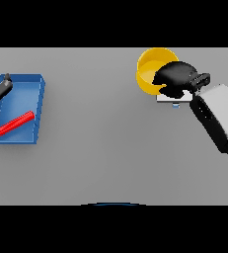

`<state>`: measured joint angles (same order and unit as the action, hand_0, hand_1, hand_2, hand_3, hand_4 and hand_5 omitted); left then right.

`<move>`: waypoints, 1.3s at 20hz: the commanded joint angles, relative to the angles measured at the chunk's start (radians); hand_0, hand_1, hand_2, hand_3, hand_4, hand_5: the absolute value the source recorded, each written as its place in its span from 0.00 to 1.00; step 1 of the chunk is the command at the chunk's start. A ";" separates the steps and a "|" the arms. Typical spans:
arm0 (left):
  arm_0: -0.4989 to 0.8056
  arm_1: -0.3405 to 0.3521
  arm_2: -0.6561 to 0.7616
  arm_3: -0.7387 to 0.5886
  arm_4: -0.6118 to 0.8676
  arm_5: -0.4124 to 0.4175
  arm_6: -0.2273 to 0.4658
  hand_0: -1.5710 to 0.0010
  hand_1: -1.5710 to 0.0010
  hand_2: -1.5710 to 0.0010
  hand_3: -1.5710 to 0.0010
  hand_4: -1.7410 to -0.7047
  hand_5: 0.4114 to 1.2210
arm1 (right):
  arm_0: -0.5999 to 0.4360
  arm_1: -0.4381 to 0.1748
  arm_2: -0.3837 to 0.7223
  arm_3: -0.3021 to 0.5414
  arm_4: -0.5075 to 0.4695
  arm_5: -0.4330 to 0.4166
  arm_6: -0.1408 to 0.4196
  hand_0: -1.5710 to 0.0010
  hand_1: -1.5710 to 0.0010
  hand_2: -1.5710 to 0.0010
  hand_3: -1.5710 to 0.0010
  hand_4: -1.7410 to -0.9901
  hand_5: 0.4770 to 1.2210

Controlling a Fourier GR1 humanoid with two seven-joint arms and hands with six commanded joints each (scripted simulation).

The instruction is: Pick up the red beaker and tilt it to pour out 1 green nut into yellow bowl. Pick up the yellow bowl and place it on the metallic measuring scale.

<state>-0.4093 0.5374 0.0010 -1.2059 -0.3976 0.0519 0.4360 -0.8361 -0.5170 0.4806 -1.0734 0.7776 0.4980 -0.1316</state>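
The yellow bowl is at the far right of the table. My right hand is curled over its right rim and covers that side. Just under the hand and the bowl, the metallic measuring scale shows as a pale square edge; I cannot tell whether the bowl rests on it or hangs above it. The red beaker lies on its side in the blue tray at the far left. My left hand is at the tray's left rim with straight fingers, apart from the beaker. No green nut is visible.
The blue tray takes up the table's left edge. The white right forearm slants from the lower right up to the bowl. Bare grey table lies between the tray and the scale.
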 commanded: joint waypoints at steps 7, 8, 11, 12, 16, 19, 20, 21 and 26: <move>0.016 -0.003 -0.002 -0.018 0.002 -0.007 0.016 1.00 1.00 1.00 1.00 0.98 0.34 | -0.031 -0.019 -0.055 0.212 0.020 -0.110 -0.051 0.00 0.00 0.05 0.24 0.00 1.00; 0.016 -0.002 0.000 -0.016 0.004 -0.006 0.013 1.00 1.00 1.00 1.00 0.98 0.34 | -0.031 -0.015 -0.057 0.253 0.032 -0.141 -0.057 0.00 0.00 0.06 0.22 0.00 1.00; 0.001 -0.003 0.000 0.006 -0.005 0.001 0.016 1.00 1.00 1.00 1.00 0.98 0.33 | -0.042 -0.003 -0.068 0.336 0.041 -0.185 -0.070 0.00 0.00 0.09 0.16 0.00 1.00; 0.008 -0.001 0.002 0.004 -0.004 0.002 0.011 1.00 1.00 1.00 1.00 0.98 0.33 | -0.039 -0.002 -0.072 0.373 0.041 -0.200 -0.100 0.00 0.00 0.10 0.14 0.00 1.00; 0.001 -0.005 -0.002 -0.011 0.000 -0.006 0.018 1.00 1.00 1.00 1.00 0.98 0.33 | -0.048 0.023 -0.077 0.442 0.044 -0.222 -0.105 0.00 0.00 0.12 0.15 0.00 1.00; -0.003 0.000 0.000 0.012 -0.003 -0.005 0.005 1.00 1.00 1.00 1.00 0.98 0.32 | -0.057 0.035 -0.083 0.478 0.038 -0.237 -0.137 0.00 0.00 0.14 0.11 0.00 1.00; 0.002 0.001 -0.002 0.007 -0.007 -0.002 0.007 1.00 1.00 1.00 1.00 0.98 0.32 | -0.064 0.042 -0.085 0.492 0.038 -0.242 -0.135 0.01 0.00 0.15 0.09 0.00 1.00; 0.005 0.002 -0.001 0.006 -0.005 -0.006 0.004 1.00 1.00 1.00 1.00 0.98 0.32 | -0.074 0.039 -0.089 0.510 0.037 -0.242 -0.153 0.04 0.00 0.15 0.07 0.00 1.00; -0.008 0.001 -0.005 0.017 -0.011 -0.006 0.013 1.00 1.00 1.00 1.00 0.98 0.32 | -0.084 0.057 -0.099 0.542 0.033 -0.249 -0.144 0.08 0.15 0.18 0.37 0.07 1.00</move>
<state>-0.4175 0.5379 -0.0037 -1.1886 -0.4084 0.0461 0.4493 -0.9203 -0.4600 0.3819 -0.5316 0.8117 0.2491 -0.2758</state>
